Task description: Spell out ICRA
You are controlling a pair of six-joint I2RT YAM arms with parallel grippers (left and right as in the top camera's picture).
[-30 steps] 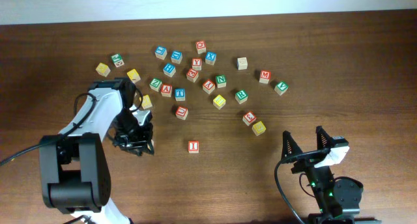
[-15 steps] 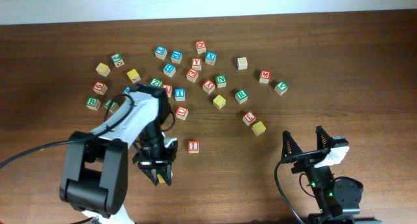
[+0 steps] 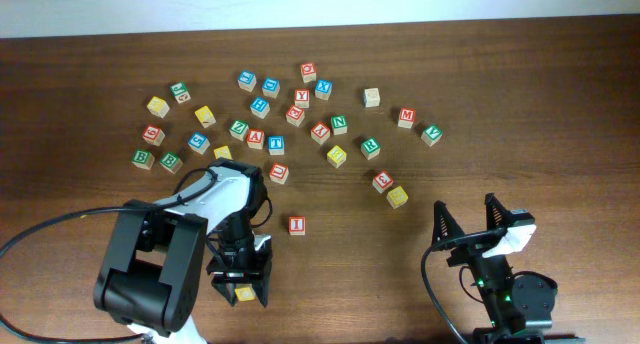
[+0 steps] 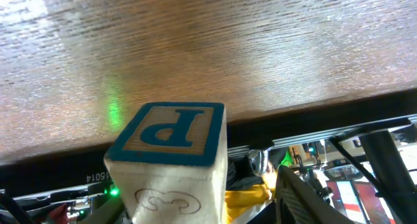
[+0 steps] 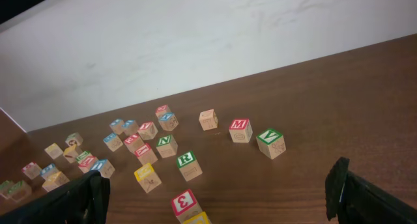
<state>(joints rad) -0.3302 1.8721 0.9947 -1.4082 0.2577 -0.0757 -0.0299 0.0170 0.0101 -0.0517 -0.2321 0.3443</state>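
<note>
A red I cube [image 3: 296, 224] stands alone on the table in front of the cluster. The green R cube [image 3: 370, 145] [image 5: 186, 160] and a red A cube [image 3: 256, 139] lie in the cluster. My left gripper [image 3: 240, 284] [image 4: 189, 208] points down near the front edge, left of and nearer than the I. Between its jaws is a wooden cube [image 3: 243, 292] with a yellowish top. The left wrist view shows a blue P face [image 4: 171, 127] on it and a gap to the right finger [image 4: 296, 198]. I cannot read a C. My right gripper [image 3: 466, 222] [image 5: 215, 195] rests wide open at the front right, holding nothing.
Several other letter cubes are scattered across the back middle, among them M [image 3: 406, 115], V [image 3: 431, 134], a red 3 [image 3: 382, 181] and a yellow one [image 3: 397, 195]. A group of cubes [image 3: 152, 135] lies at the left. The table's front edge runs just below my left gripper.
My left arm swung from the left of the cluster to the front of the table, carrying the cube. Its jaws have widened around the cube. The right arm has not moved.
</note>
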